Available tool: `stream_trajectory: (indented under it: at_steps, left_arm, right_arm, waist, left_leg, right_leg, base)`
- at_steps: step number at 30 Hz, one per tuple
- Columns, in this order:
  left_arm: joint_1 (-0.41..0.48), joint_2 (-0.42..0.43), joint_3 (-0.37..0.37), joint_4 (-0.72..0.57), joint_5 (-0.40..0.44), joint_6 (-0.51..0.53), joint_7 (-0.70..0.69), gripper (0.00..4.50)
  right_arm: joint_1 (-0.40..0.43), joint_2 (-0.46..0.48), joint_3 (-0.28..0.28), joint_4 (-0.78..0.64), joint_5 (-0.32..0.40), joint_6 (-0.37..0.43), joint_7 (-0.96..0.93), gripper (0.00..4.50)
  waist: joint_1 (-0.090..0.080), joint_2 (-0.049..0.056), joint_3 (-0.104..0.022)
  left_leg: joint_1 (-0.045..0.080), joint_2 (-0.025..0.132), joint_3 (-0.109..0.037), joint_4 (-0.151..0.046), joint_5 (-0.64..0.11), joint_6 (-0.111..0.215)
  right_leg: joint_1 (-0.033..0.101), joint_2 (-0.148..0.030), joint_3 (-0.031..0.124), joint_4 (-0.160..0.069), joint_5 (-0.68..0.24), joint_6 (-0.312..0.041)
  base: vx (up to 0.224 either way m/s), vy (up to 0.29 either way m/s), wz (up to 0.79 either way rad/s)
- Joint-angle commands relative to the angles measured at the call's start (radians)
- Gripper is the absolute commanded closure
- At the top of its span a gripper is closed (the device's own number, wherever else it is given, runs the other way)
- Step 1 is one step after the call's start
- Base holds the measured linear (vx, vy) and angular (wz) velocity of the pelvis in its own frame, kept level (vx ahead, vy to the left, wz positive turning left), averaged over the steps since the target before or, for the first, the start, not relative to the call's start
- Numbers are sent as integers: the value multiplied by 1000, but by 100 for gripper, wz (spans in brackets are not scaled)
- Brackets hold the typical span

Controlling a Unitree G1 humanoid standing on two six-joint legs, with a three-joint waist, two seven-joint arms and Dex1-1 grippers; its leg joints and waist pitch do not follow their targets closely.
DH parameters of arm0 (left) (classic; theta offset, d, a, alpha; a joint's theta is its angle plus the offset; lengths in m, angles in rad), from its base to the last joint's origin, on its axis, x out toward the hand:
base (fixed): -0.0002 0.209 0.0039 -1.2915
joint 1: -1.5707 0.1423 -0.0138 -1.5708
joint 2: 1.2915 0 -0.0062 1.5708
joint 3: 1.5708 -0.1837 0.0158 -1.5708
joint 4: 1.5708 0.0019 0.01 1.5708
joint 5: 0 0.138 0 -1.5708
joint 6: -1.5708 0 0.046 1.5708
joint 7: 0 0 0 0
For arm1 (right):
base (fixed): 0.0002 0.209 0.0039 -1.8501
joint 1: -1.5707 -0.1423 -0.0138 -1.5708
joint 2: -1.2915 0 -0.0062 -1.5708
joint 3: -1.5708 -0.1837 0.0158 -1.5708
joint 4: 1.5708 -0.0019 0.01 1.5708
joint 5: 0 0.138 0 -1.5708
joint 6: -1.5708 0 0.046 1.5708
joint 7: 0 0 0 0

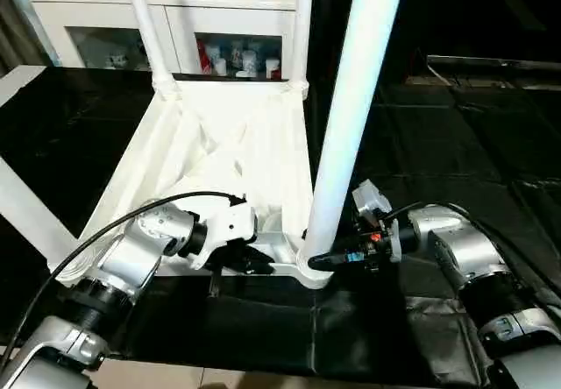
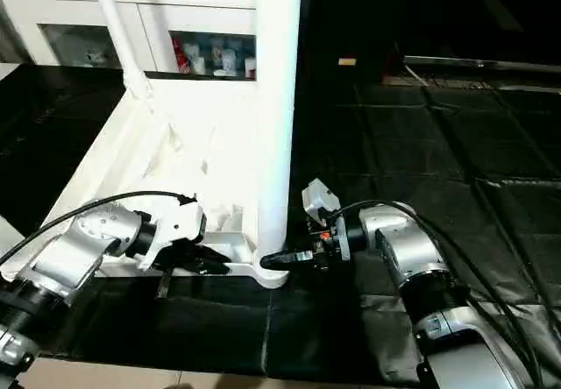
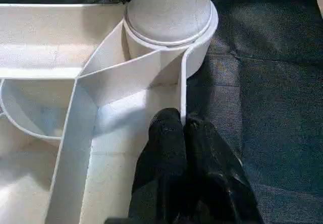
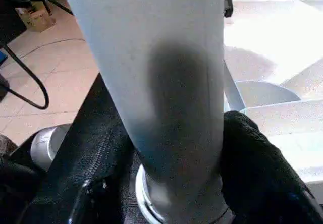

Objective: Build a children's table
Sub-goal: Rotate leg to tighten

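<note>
The white table top point(image 1: 237, 144) lies upside down on a black mat, ribbed underside facing up. Two legs point(image 1: 145, 21) point(image 1: 302, 21) stand in its far corner sockets, and another leg point(image 1: 26, 209) slants at the left edge. A thick leg point(image 1: 351, 117) stands upright in the near right socket point(image 3: 169, 27). My right gripper point(image 1: 317, 258) is shut on this leg's base, with a black finger on each side of it point(image 4: 252, 158). My left gripper point(image 3: 182, 125) is shut on the top's thin rim wall just beside that socket.
A white cabinet point(image 1: 175, 12) with glass doors stands behind the table top, with small items inside. The black mat point(image 1: 438, 144) stretches to the right. Light floor tiles point(image 1: 219, 378) show along the mat's near edge. A black cable point(image 1: 114, 227) loops over my left forearm.
</note>
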Motion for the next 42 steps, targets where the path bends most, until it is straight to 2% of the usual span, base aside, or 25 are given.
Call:
stream_trajectory:
  at_steps: [1, 2, 14, 15, 16, 17, 18, 19, 20, 22, 23, 24, 25, 26, 28, 31, 32, 33, 37, 39, 40, 42]
  left_arm:
    - [-3, -1, -5, -28, -18, 5, -9, 450]
    - [-3, -1, -4, -27, -16, 6, -5, 450]
    - [-9, -15, 3, -20, -16, 27, 19, 450]
    - [-43, -80, 33, 17, -19, 92, 115, 450]
    - [-113, -217, 94, 94, -22, 210, 321, 450]
    - [-133, -257, 109, 118, -19, 234, 383, 450]
    - [-152, -298, 124, 143, -15, 251, 450, 450]
    - [-163, -323, 133, 159, -15, 259, 485, 450]
    - [-170, -336, 138, 168, -16, 264, 504, 450]
    - [-182, -356, 138, 186, -6, 257, 539, 450]
    - [-182, -356, 138, 186, -6, 257, 539, 450]
    - [-185, -359, 136, 189, -3, 254, 544, 450]
    - [-187, -356, 133, 193, 11, 249, 540, 450]
    - [-189, -353, 133, 197, 20, 246, 536, 450]
    - [-193, -341, 131, 210, 41, 233, 531, 450]
    - [-188, -314, 121, 219, 58, 204, 523, 450]
    - [-186, -310, 120, 219, 59, 199, 521, 450]
    - [-185, -307, 118, 220, 60, 196, 522, 450]
    - [-174, -274, 110, 230, 68, 153, 510, 450]
    - [-162, -255, 126, 229, 58, 78, 492, 450]
    - [-157, -252, 131, 225, 51, 57, 486, 450]
    - [-146, -250, 145, 210, 32, 52, 476, 450]
  right_arm:
    - [-10, 9, 5, 4, 17, 0, 32, 239]
    - [-8, 11, 4, 4, 19, 2, 34, 239]
    - [6, 26, -5, -6, 24, 17, 12, 244]
    - [52, 73, -36, -53, 26, 58, -128, 244]
    - [132, 182, -86, -122, 10, 139, -428, 244]
    - [146, 222, -97, -126, -3, 155, -522, 244]
    - [151, 266, -104, -116, -25, 165, -621, 245]
    - [142, 298, -111, -92, -39, 165, -691, 246]
    - [134, 317, -116, -76, -47, 165, -731, 246]
    - [106, 351, -118, -34, -68, 144, -802, 246]
    - [106, 351, -118, -34, -68, 144, -802, 246]
    - [98, 357, -115, -24, -75, 136, -811, 246]
    - [92, 363, -116, -32, -91, 131, -819, 246]
    - [92, 368, -122, -43, -95, 139, -827, 246]
    - [92, 369, -127, -68, -106, 152, -835, 246]
    - [112, 348, -115, -108, -101, 148, -818, 246]
    - [114, 342, -117, -108, -103, 145, -826, 212]
    - [115, 340, -120, -107, -102, 144, -826, 212]
    - [135, 307, -155, -118, -95, 135, -820, 159]
    - [176, 252, -187, -209, -40, 160, -725, 147]
    - [188, 235, -191, -238, -22, 170, -693, 137]
    - [208, 201, -192, -284, 6, 187, -637, 123]
  waist:
    - [2, -9, -70]
    - [2, -6, -70]
    - [1, -8, -71]
    - [-2, 6, -68]
    - [0, -1, -62]
    - [2, 5, -62]
    - [-3, -1, -59]
    - [-9, 2, -63]
    - [-22, -1, -64]
    - [-39, 5, -64]
    - [-51, 1, -66]
    - [-52, 0, -66]
    - [-51, 5, -66]
    - [-53, 4, -65]
    - [-51, 1, -65]
    - [-48, 2, -65]
    - [-48, -1, -64]
    - [-48, -1, -64]
    - [-46, -2, -63]
    - [-42, -3, -63]
    - [-38, -7, -63]
    - [-37, -4, -66]
  left_leg:
    - [-8, -3, 19, -68, -156, 65]
    - [-7, -3, 19, -68, -158, 63]
    - [-7, -3, 19, -68, -159, 63]
    - [-5, -3, 21, -68, -152, 56]
    - [0, -4, 24, -70, -160, 46]
    - [3, -9, 20, -72, -188, 17]
    - [0, -12, 19, -76, -205, 1]
    - [-4, -17, 11, -80, -225, -22]
    - [-11, -19, 8, -82, -230, -24]
    - [-15, -23, 9, -79, -245, -5]
    - [-16, -25, 7, -78, -254, 7]
    - [-16, -25, 8, -77, -256, 15]
    - [-7, -25, 10, -74, -257, 26]
    - [-7, -25, 11, -74, -258, 30]
    - [-10, -22, 9, -77, -230, 36]
    - [-11, -18, 6, -79, -225, 32]
    - [-11, -17, 6, -79, -228, 30]
    - [-11, -17, 6, -79, -228, 30]
    - [-10, -17, 6, -81, -237, 29]
    - [-8, -16, 8, -80, -235, 34]
    - [-10, -16, 8, -80, -230, 44]
    - [-14, -12, 5, -80, -211, 50]
  right_leg:
    - [66, -27, 38, -59, -216, -237]
    - [66, -26, 37, -59, -216, -236]
    - [67, -25, 37, -58, -200, -243]
    - [65, -22, 42, -58, -190, -240]
    - [60, -20, 44, -69, -200, -230]
    - [61, -22, 42, -72, -260, -213]
    - [64, -23, 39, -78, -317, -188]
    - [71, -26, 31, -80, -402, -147]
    - [75, -28, 29, -87, -431, -121]
    - [73, -27, 27, -95, -428, -114]
    - [74, -25, 24, -98, -433, -110]
    - [73, -24, 23, -100, -435, -109]
    - [64, -24, 25, -104, -431, -116]
    - [62, -22, 25, -105, -429, -120]
    - [66, -20, 27, -101, -399, -131]
    - [68, -20, 30, -95, -367, -140]
    - [67, -19, 31, -95, -359, -144]
    - [67, -19, 31, -95, -359, -144]
    - [67, -19, 33, -94, -367, -148]
    - [66, -19, 35, -97, -364, -142]
    - [70, -16, 36, -94, -348, -138]
    - [73, -19, 37, -89, -306, -147]
  base:
    - [0, 0, 0]
    - [0, 0, 0]
    - [0, 0, 0]
    - [0, 0, 0]
    - [0, 0, 0]
    - [0, 0, 0]
    - [0, 0, 0]
    - [0, 0, 0]
    - [0, 0, 0]
    - [0, 0, 0]
    - [0, 0, 0]
    - [0, 0, 0]
    - [0, 0, 0]
    - [0, 0, 0]
    - [0, 0, 0]
    - [0, 0, 0]
    - [0, 0, 0]
    - [0, 0, 0]
    - [0, 0, 0]
    - [0, 0, 0]
    - [0, 0, 0]
    - [0, 0, 0]
